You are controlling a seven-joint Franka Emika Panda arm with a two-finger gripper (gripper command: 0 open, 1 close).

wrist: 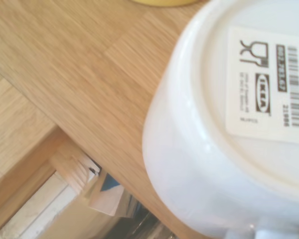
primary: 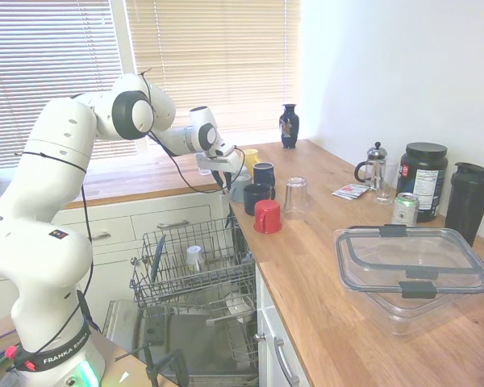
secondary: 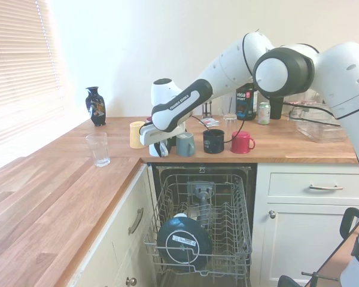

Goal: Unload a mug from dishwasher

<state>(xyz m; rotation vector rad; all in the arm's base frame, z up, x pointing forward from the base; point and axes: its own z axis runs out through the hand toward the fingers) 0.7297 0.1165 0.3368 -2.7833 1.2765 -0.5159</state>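
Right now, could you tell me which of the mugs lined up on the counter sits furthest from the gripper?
The red mug, at the far end of the row beyond the dark mug and grey-blue mug; the gripper is at the yellow mug's end.

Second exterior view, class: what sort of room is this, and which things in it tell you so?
Most likely a home kitchen: an open dishwasher with a wire rack under a wooden worktop, mugs lined up on it, and white drawers beside it.
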